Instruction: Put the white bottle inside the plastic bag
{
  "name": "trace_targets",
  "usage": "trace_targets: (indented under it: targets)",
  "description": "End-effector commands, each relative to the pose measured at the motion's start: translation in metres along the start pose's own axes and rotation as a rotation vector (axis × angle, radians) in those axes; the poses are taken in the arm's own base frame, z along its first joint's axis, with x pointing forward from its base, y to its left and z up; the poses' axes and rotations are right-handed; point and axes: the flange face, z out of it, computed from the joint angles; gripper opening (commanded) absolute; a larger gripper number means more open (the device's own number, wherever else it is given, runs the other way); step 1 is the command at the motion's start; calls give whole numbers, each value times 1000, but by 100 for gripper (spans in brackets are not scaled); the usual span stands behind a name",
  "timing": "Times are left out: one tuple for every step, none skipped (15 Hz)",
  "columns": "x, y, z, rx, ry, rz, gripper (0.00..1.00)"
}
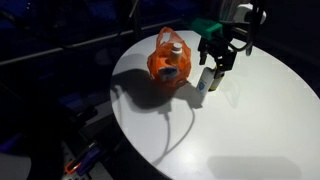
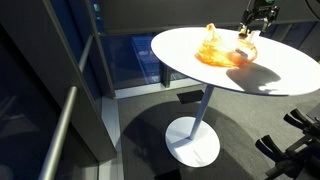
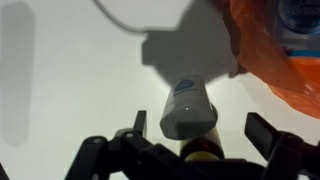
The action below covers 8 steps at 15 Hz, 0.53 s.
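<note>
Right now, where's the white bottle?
On the round table, the white bottle sits just right of the orange bag in an exterior view, beneath the open gripper.

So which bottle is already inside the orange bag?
The white-capped bottle with the blue label, sitting in the plastic bag. The slim white bottle stands outside on the table, beside the bag.
</note>
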Motion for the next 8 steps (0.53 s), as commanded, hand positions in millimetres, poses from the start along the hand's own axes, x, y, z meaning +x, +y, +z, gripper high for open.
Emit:
trace_targets:
  targets:
    - [12, 7, 4, 14, -17, -3, 100]
    - [12, 7, 6, 13, -21, -4, 92]
    - [13, 8, 7, 13, -23, -4, 73]
    - [13, 8, 8, 15, -26, -5, 66]
    - [12, 8, 9, 18, -30, -7, 60]
    - [12, 8, 9, 20, -34, -8, 56]
    - [11, 8, 9, 24, -36, -10, 57]
    - [10, 8, 9, 28, -36, -12, 51]
